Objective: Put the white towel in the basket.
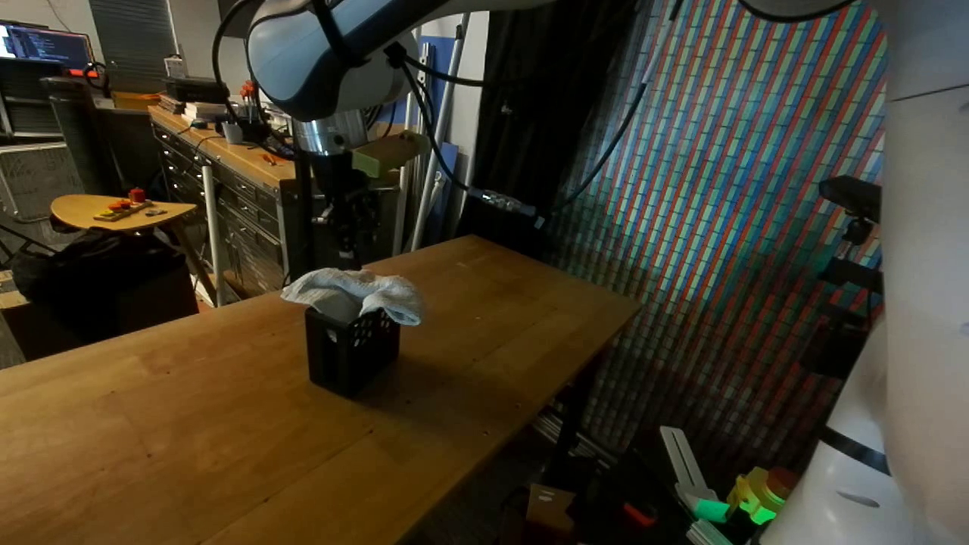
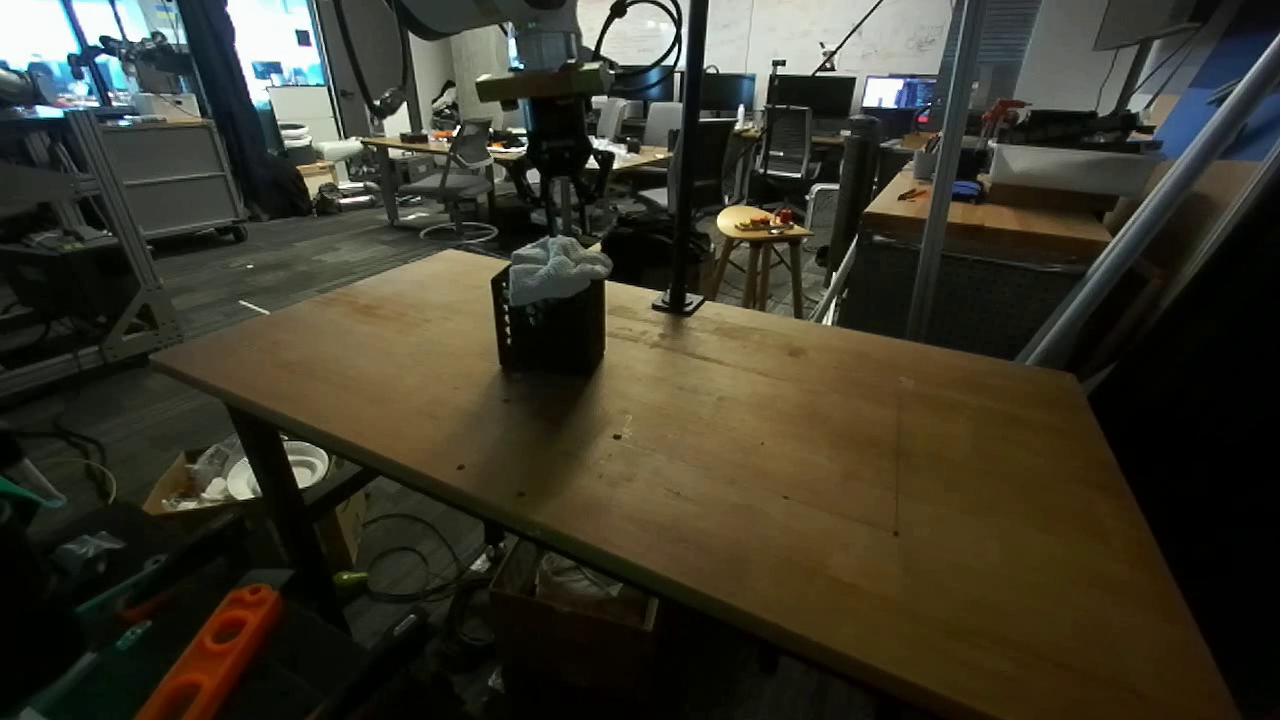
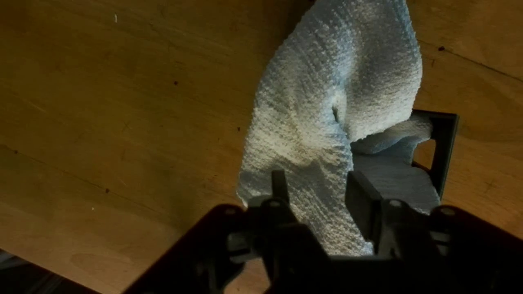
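Jaws spread: a gap separates the 2 fingers (image 3: 363,200) of the gripper (image 3: 317,179), which hangs just above the white towel (image 1: 352,291). The towel lies crumpled in the mouth of the black basket (image 1: 352,359), partly inside it and partly draped over the rim (image 3: 444,151), a corner of which shows bare in the wrist view. The basket stands upright on the wooden table (image 2: 740,470), near a black post (image 2: 690,150) in an exterior view.

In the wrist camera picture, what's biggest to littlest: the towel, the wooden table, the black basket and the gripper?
1. Wooden table
2. White towel
3. Gripper
4. Black basket: smallest, with only part showing beside the towel
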Robot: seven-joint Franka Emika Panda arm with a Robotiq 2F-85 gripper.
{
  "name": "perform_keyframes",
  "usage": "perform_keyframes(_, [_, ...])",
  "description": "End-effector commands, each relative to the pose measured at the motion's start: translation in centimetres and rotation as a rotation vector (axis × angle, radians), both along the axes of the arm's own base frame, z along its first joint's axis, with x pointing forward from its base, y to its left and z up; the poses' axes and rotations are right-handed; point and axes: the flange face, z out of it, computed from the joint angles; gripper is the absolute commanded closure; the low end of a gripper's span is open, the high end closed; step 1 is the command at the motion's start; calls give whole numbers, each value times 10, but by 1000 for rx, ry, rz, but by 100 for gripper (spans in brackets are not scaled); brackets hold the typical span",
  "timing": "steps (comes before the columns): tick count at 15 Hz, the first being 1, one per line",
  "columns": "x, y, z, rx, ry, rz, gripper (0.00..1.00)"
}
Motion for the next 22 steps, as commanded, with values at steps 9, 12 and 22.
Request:
perform_keyframes(9, [-6, 18, -32, 36, 8, 10, 100])
perform_keyframes(12, [-9, 24, -51, 64, 19, 11, 100])
perform_keyframes(22, [-31, 20, -119, 144, 80, -3, 100])
